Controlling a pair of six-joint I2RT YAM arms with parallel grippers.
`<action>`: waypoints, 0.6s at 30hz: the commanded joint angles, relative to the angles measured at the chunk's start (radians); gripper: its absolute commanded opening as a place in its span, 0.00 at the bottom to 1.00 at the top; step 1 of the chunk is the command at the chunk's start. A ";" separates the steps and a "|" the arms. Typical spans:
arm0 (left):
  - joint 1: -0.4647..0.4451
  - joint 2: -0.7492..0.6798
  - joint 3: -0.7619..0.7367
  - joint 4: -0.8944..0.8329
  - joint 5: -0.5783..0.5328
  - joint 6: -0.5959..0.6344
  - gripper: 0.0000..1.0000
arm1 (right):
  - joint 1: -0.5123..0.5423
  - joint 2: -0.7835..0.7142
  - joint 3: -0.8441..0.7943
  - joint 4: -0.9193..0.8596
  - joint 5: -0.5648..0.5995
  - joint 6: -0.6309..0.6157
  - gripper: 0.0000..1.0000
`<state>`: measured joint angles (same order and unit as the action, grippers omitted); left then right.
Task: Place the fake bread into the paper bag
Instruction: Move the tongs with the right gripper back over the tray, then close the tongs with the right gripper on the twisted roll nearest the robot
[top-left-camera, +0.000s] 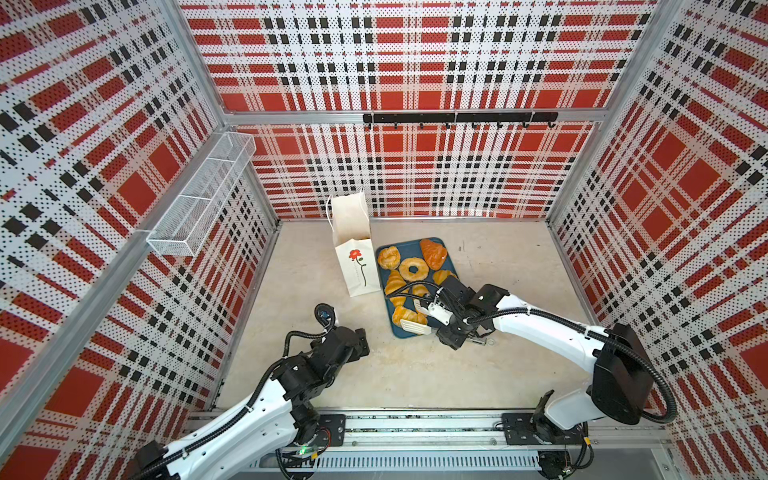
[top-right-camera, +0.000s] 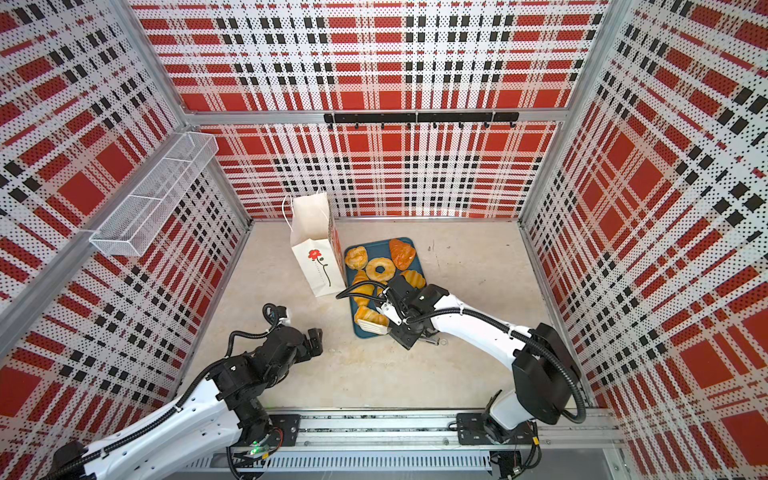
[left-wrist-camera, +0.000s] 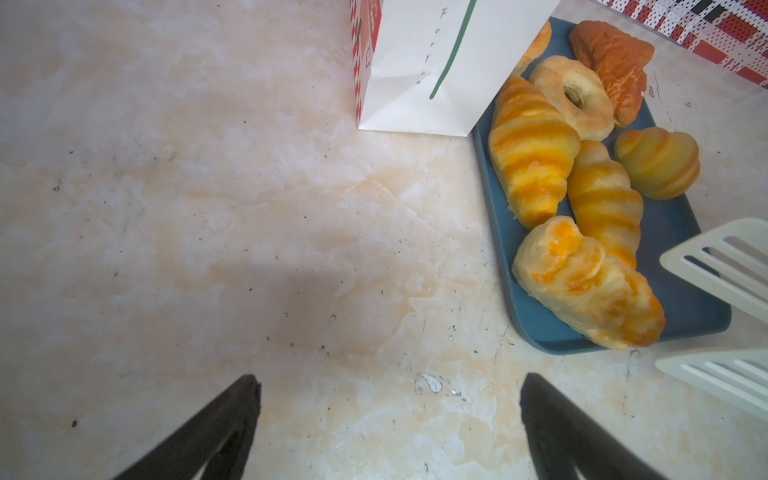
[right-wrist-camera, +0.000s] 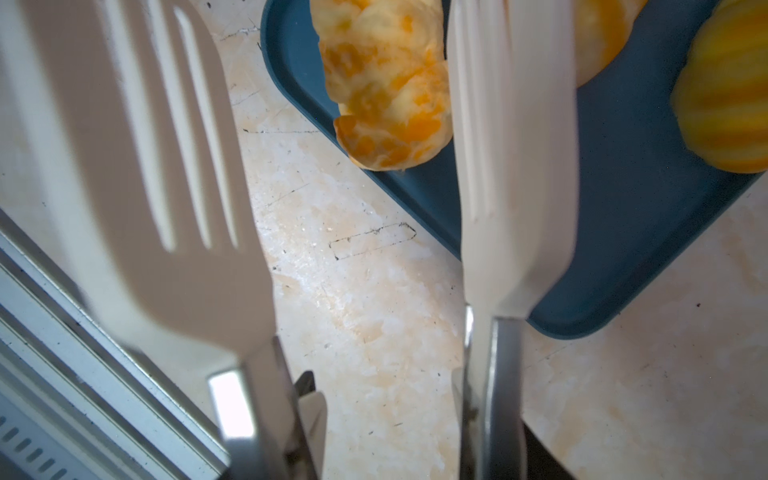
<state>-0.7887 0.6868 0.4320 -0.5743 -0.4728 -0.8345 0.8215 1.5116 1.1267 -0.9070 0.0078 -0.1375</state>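
Pick step: my right gripper (top-left-camera: 449, 322) clamps tongs (right-wrist-camera: 137, 187), blades spread astride nearest croissant (right-wrist-camera: 390, 95); left gripper (left-wrist-camera: 390, 380) wide open, empty. Next I'd squeeze, then carry far-left to paper bag (top-left-camera: 357, 266)

white arm shells (top-left-camera: 557, 347), blk joints (top-left-camera: 619, 374), blk ribbed cables (top-left-camera: 415, 283), green LED (top-left-camera: 305, 449) at base

- You have seven pieces of fake bread (left-wrist-camera: 586, 282) in sight, all on the tray; the right arm covers part of the tray in both top views.
- Four of them are ridged golden croissants (left-wrist-camera: 532, 153).
- One is a ring doughnut (top-left-camera: 412, 269).
- One is a round bun (top-left-camera: 388, 257).
- One is a darker orange-brown piece (top-left-camera: 433, 253).
- One white paper bag (top-left-camera: 356, 266).
- One blue tray (top-left-camera: 409, 247).
- One pair of white slotted tongs (top-left-camera: 415, 329).
- One wire basket (top-left-camera: 199, 195) on the left wall.
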 joint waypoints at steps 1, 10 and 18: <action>-0.009 -0.003 -0.011 0.021 -0.009 -0.018 0.99 | 0.014 0.015 0.005 -0.010 0.029 -0.037 0.58; -0.029 0.004 -0.019 0.026 -0.007 -0.025 0.99 | 0.017 0.068 0.016 -0.025 0.104 -0.031 0.59; -0.050 0.046 -0.018 0.050 -0.012 -0.029 0.99 | 0.017 0.090 0.033 -0.032 0.139 -0.024 0.58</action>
<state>-0.8322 0.7269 0.4263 -0.5510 -0.4709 -0.8486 0.8318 1.5944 1.1294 -0.9375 0.1200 -0.1501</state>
